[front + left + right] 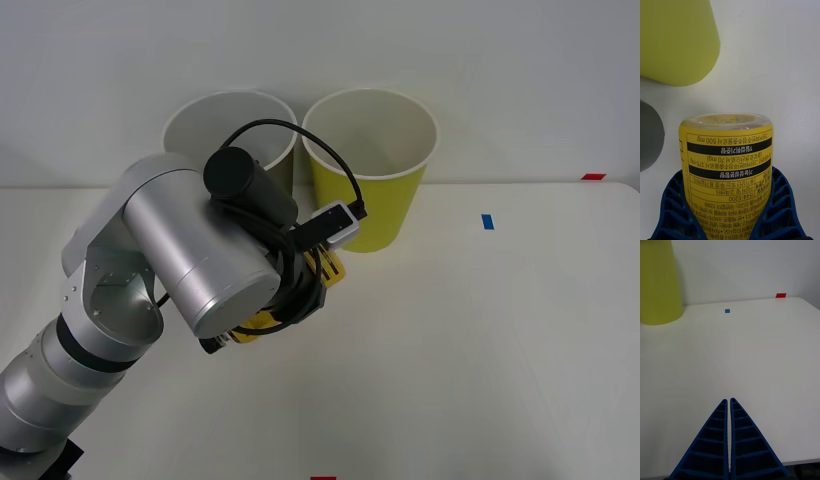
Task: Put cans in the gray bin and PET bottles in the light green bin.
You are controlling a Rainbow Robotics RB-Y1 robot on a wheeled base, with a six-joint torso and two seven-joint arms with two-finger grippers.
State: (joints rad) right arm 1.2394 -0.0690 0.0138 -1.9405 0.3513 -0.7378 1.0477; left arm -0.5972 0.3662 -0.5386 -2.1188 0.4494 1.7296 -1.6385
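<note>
The PET bottle (726,157), yellow-labelled with black stripes, sits between the blue fingers (675,195) of my left gripper (728,187), which is shut on it, base pointing away from the wrist. In the front view yellow parts of the bottle (331,268) show under my left wrist, just in front of the bins. The light green bin (365,195) stands at the back of the table, the gray bin (283,172) touching its left side; both insides look white and bare. Both also show past the bottle: light green bin (677,41), gray bin (649,138). My right gripper (730,400) is shut on nothing, low over the table.
A blue tape mark (487,221) and a red tape mark (593,176) lie on the white table to the right of the bins. Another red mark (322,478) sits at the front edge. A wall rises right behind the bins.
</note>
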